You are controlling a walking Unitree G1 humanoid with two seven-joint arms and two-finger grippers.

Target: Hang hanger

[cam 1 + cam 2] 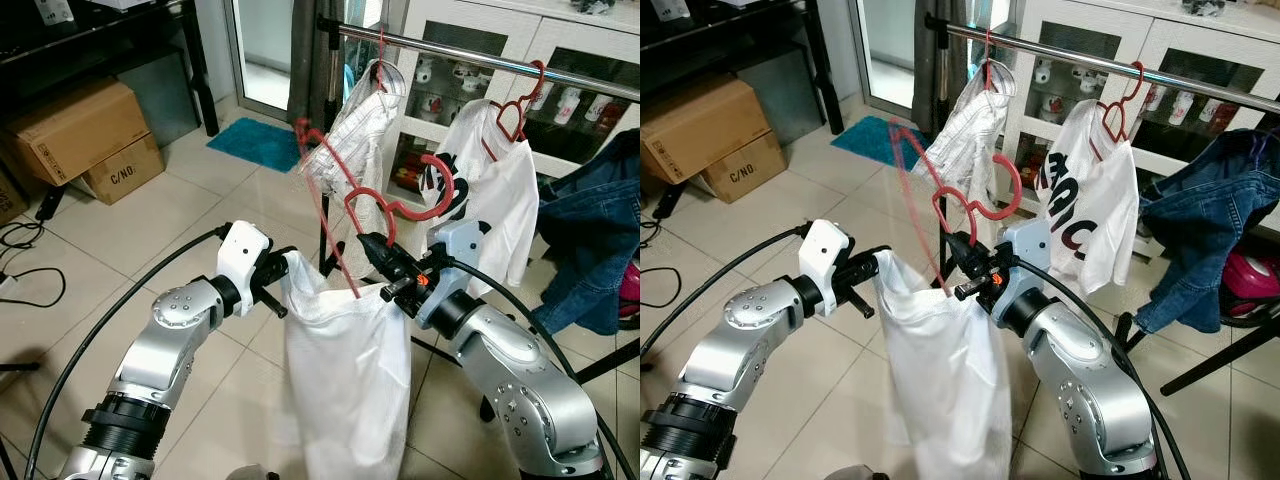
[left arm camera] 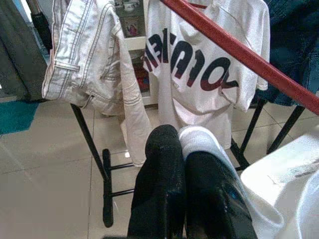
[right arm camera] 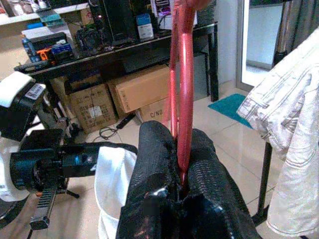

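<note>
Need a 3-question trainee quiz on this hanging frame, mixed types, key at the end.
1. True or false: the right gripper is shut on the red hanger.
2. What does the left gripper hold? A) white garment B) jeans C) box
3. How many red hangers already hook the steel rail?

Key: 1 true; 2 A; 3 two, carrying the pale trousers and the printed T-shirt.
</note>
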